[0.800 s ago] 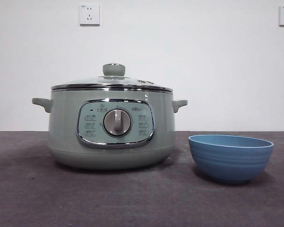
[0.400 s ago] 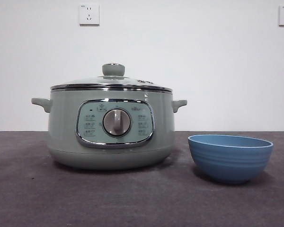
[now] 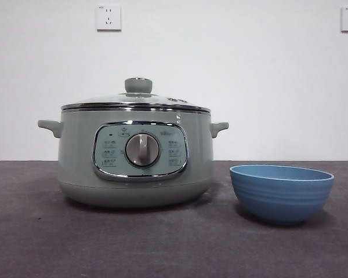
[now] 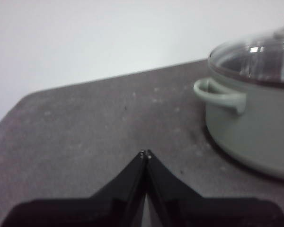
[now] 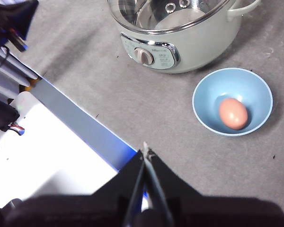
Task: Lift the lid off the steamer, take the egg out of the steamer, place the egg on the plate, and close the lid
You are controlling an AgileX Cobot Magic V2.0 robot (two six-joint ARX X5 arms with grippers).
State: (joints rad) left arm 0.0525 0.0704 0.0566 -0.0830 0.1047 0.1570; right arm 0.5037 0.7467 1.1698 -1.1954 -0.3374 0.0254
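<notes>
The pale green steamer (image 3: 136, 174) stands left of centre on the dark table, and the glass lid (image 3: 138, 99) with its green knob rests shut on it. To its right sits the blue plate (image 3: 281, 194), a small bowl. From above, the right wrist view shows a brown egg (image 5: 233, 113) lying inside the plate (image 5: 210, 92), in front of the steamer (image 5: 194, 52). My right gripper (image 5: 145, 151) hangs shut and empty high above the table's front edge. Beside the steamer's side handle (image 4: 220, 94), my left gripper (image 4: 145, 153) is shut and empty, low over the table.
Two wall sockets (image 3: 108, 17) are on the white wall behind. In the right wrist view a white and blue base (image 5: 61, 142) borders the table's front edge, with dark arm parts (image 5: 9, 23) beyond it. The table corner (image 4: 19, 104) shows in the left wrist view.
</notes>
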